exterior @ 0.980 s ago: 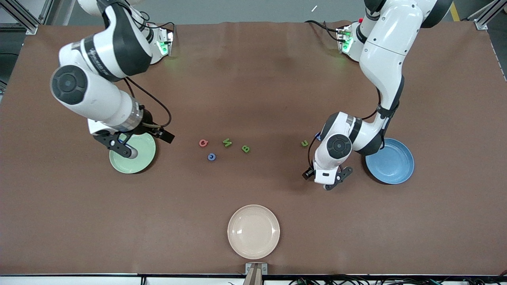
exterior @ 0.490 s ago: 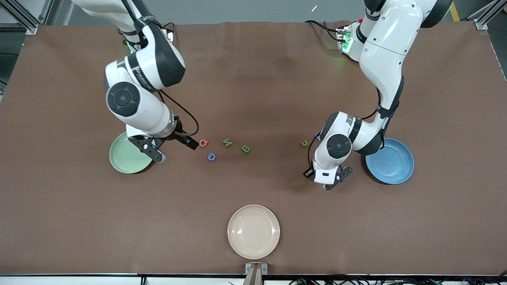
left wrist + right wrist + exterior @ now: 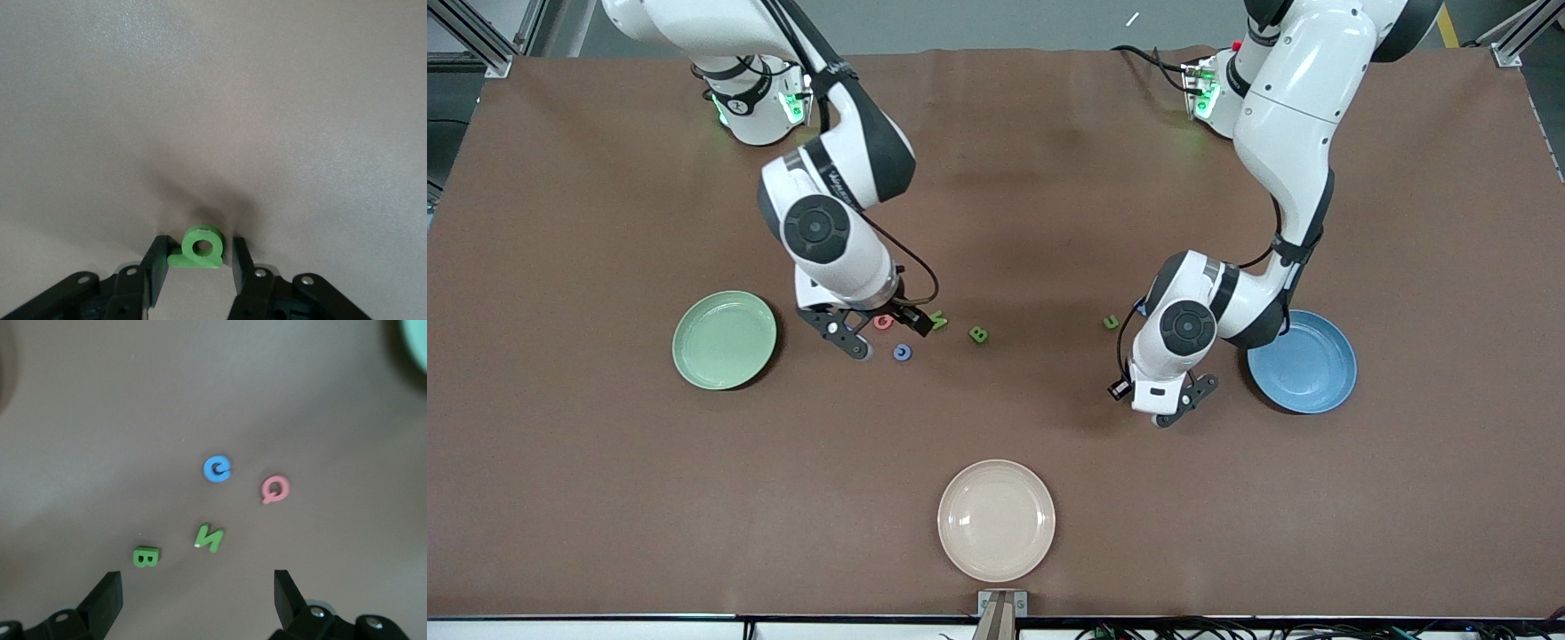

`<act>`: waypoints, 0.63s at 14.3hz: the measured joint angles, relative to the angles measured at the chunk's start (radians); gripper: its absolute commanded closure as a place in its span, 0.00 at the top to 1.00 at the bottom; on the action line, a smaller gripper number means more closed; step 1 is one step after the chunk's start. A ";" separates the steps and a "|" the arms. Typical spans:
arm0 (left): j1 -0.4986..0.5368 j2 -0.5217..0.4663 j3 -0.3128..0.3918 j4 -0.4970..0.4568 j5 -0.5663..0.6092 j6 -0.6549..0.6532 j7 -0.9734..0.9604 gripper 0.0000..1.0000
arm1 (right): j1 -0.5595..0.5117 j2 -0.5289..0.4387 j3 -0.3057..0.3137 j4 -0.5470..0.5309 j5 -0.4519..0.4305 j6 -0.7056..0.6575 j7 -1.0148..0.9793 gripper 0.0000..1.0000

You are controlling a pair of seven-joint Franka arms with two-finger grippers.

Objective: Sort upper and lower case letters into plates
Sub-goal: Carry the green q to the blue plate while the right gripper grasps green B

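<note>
My right gripper (image 3: pixel 855 337) (image 3: pixel 197 603) is open and empty, up over a cluster of letters: a red Q (image 3: pixel 274 489) (image 3: pixel 883 321), a blue c (image 3: pixel 217 469) (image 3: pixel 903 353), a green N (image 3: pixel 209 538) (image 3: pixel 938 318) and a green B (image 3: pixel 145 557) (image 3: pixel 978 334). My left gripper (image 3: pixel 1167 407) (image 3: pixel 199 257) is low at the table beside the blue plate (image 3: pixel 1303 361). A green letter (image 3: pixel 199 248) lies between its fingers, touching one, with a small gap to the other. Another green letter (image 3: pixel 1111 322) lies by the left arm. The pale green plate (image 3: pixel 725 340) holds nothing.
A cream-beige plate (image 3: pixel 996 520) sits near the table's front edge, nearer the camera than the letters. A blue letter (image 3: pixel 1141 307) peeks out beside the left arm's wrist. The pale green plate's rim shows at a corner of the right wrist view (image 3: pixel 417 340).
My right arm has swung from over the pale green plate toward the table's middle and now hangs over the letter cluster. The left arm has not moved.
</note>
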 measured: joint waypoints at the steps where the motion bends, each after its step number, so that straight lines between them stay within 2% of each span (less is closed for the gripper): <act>1: 0.000 -0.001 0.000 0.001 0.000 0.000 0.000 0.27 | 0.020 0.029 0.000 -0.001 0.000 0.039 0.024 1.00; 4: 0.000 -0.004 0.001 -0.001 0.000 -0.002 0.000 0.21 | 0.072 0.116 0.000 -0.001 -0.001 0.169 0.102 0.97; 6: 0.002 -0.004 0.001 -0.001 0.000 -0.002 0.000 0.20 | 0.098 0.174 -0.001 0.000 -0.013 0.255 0.136 0.93; 9: 0.011 -0.021 0.004 0.001 0.001 -0.002 0.007 0.20 | 0.107 0.238 -0.002 0.009 -0.019 0.327 0.156 0.92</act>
